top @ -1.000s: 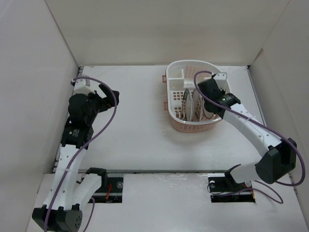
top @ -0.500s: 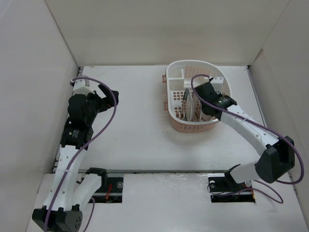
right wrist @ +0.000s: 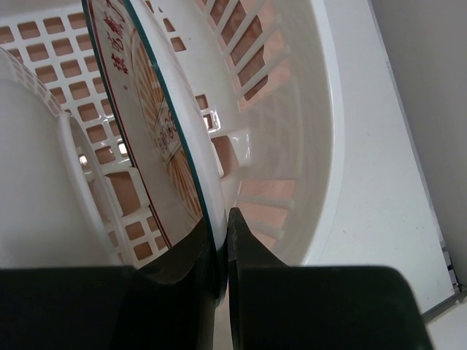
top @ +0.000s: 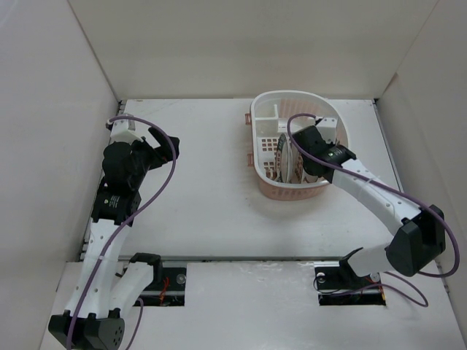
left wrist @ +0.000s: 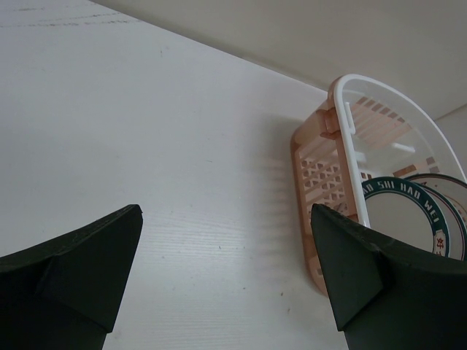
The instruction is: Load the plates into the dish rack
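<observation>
The pink-and-white dish rack point(top: 260, 124) stands at the back right of the table; it also shows in the left wrist view point(left wrist: 343, 131) and fills the right wrist view point(right wrist: 292, 109). Two plates point(top: 283, 153) stand on edge in its ribs. My right gripper point(right wrist: 219, 226) is inside the rack, shut on the rim of a third plate point(right wrist: 157, 117) with red characters, an orange sunburst and a dark green edge, held upright. In the left wrist view a green-rimmed plate point(left wrist: 398, 211) shows in the rack. My left gripper point(left wrist: 226, 255) is open and empty over the left of the table.
White walls enclose the table on the left, back and right. The right arm point(top: 372, 189) reaches over the rack's near right wall. The rack's small corner compartment point(top: 268, 111) is at its back left.
My right gripper has moved a little left and lower into the rack with the plate. The left arm has not moved.
</observation>
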Controlling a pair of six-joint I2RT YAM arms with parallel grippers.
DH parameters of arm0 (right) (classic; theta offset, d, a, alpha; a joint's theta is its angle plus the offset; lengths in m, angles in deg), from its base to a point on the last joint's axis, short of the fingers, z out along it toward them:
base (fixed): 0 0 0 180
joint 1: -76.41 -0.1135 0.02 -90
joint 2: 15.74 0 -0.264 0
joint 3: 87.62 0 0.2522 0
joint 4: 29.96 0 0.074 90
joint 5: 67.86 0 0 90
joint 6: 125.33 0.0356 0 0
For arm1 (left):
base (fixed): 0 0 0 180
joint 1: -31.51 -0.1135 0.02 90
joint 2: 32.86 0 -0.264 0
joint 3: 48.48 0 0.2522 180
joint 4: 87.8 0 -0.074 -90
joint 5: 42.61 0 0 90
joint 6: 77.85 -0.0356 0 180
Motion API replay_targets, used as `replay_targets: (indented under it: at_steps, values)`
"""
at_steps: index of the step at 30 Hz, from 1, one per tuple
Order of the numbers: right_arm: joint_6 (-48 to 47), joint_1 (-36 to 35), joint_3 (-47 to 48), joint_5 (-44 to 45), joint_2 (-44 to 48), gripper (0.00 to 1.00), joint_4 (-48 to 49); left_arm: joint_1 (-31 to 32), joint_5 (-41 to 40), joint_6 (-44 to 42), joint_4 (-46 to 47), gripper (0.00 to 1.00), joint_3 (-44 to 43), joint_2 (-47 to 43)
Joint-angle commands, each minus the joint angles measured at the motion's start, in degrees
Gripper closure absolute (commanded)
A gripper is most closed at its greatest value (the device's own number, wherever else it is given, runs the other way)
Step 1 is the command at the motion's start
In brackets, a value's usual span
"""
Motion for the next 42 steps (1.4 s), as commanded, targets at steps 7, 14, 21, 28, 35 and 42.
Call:
replay_targets:
  at_steps: [7,14,21,28,35,42]
  values:
    - [3.0,-1.7,1.5,2.2,0.5,0.87,-0.7,0.3,0.0,-0.9,1.0,0.0,-1.6,-1.1]
    - [3.5,-1.7,1.5,1.6,0.0,0.82,-1.2,0.3,0.0,-0.9,1.0,0.0,-1.6,-1.1]
    - [4.7,-1.7,0.4,1.0,-0.5,0.77,-1.2,0.3,0.6,-0.9,1.0,0.0,-1.6,-1.1]
    - [5.2,-1.7,0.9,1.0,0.0,0.64,-2.4,0.3,0.6,-0.9,1.5,0.0,-1.6,-1.1]
    - [7.0,-2.3,2.0,1.6,0.5,0.41,-5.1,0.3,1.1,-0.9,1.5,0.0,-1.6,-0.6]
    - [7.5,-2.8,3.8,1.6,2.9,0.31,-7.3,0.3,1.1,-0.9,1.5,0.0,-1.1,-0.6]
